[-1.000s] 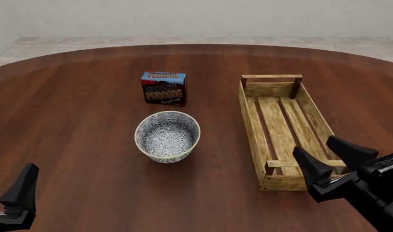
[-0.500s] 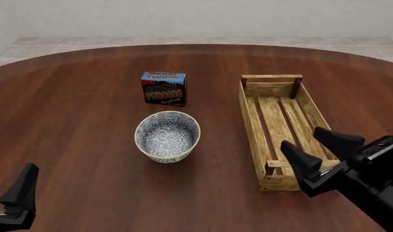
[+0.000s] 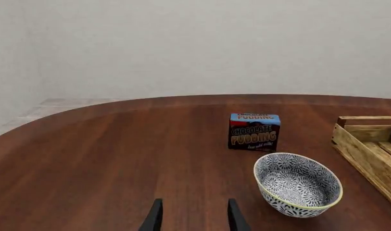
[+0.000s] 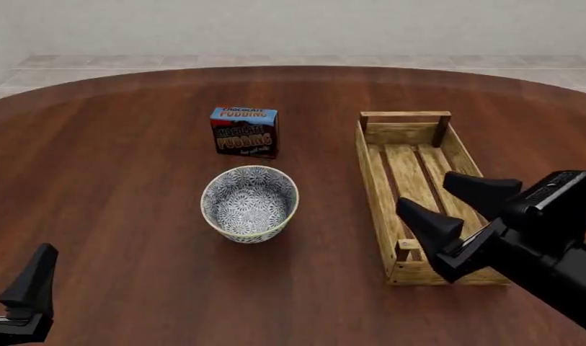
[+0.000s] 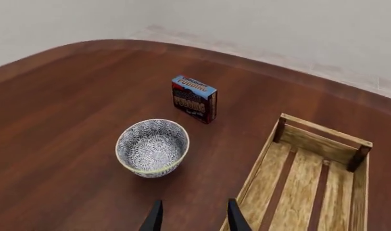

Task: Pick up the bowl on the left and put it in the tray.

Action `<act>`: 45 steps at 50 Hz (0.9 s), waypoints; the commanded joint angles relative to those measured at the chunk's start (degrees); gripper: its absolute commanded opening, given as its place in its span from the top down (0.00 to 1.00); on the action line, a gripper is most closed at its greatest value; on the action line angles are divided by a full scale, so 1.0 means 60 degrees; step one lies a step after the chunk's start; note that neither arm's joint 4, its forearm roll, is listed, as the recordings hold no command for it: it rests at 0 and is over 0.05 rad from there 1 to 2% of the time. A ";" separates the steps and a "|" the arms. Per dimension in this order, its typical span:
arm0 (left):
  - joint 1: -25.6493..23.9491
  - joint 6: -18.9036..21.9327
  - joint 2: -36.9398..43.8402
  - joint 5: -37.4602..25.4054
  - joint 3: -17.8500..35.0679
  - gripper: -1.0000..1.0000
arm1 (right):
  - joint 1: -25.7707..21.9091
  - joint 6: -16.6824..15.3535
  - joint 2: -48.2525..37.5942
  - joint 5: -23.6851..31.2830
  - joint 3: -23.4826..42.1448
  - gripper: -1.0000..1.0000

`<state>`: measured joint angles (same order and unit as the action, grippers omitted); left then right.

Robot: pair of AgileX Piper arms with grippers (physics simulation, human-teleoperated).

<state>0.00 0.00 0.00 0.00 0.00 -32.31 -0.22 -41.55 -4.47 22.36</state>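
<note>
One bowl (image 4: 249, 202), one tray (image 4: 419, 193), one pudding box (image 4: 244, 132) on the table (image 4: 110, 166). Bare wood all round the bowl. Right gripper (image 4: 453, 204) spread wide over the tray's near end; left gripper (image 3: 194, 219) parted at the near edge.

Round deep bowl (image 4: 249, 202), white with dense blue floral pattern and pale yellowish rim, upright and empty on the table (image 4: 110, 180), left of the tray (image 4: 375, 184), a long light-wood slatted crate with low sides, lying apart from it
</note>
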 commanded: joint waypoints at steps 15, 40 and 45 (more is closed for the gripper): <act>0.0000 0.0000 0.0000 0.0000 0.0000 0.00 | -0.1094 0.0077 -0.1277 0.0155 0.0964 0.00; 0.0000 0.0000 0.0000 0.0000 0.0000 0.00 | -0.1434 0.1116 -0.2407 0.0408 0.1968 0.00; 0.0000 0.0000 0.0000 0.0000 0.0000 0.00 | -0.1493 0.1242 -0.2654 0.0509 0.2207 0.00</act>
<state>0.00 0.00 0.00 0.00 0.00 -40.75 5.11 -54.47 -2.05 32.84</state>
